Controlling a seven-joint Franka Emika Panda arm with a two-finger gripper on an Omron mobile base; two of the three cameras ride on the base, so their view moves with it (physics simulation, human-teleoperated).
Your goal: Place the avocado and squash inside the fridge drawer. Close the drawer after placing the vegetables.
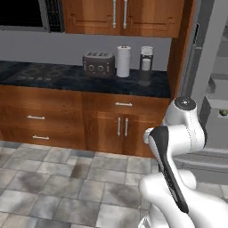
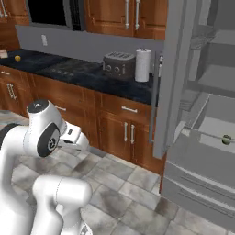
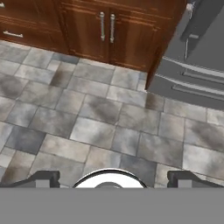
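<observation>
Down over the tiled floor [image 3: 109,118], the gripper [image 3: 113,177] hangs with its two dark finger tips spread wide apart and nothing between them, so it's released, not grasping anything. Just past it in the hand view are the wooden cabinet doors [image 3: 106,30] with two metal handles side by side, and off to the right the flat grey fronts of the lower fridge drawers [image 3: 192,85].

From the base cameras, the white arm [image 1: 178,147] is folded up low in front of the counter. The fridge drawer [image 2: 202,156] is pulled out and open on top, and the avocado [image 2: 226,139] sits inside it, near the right edge of the right base view. You can catch a bit of green in the left base view too [image 1: 223,113]. There's a small yellow lump, the squash [image 2: 17,58], way over on the dark counter [image 2: 82,73] at the far left, well apart from the fridge.

Also on the counter: a toaster [image 2: 118,64] and a paper towel roll [image 2: 143,64] next to each other. No readable writing or labels on any of it.
</observation>
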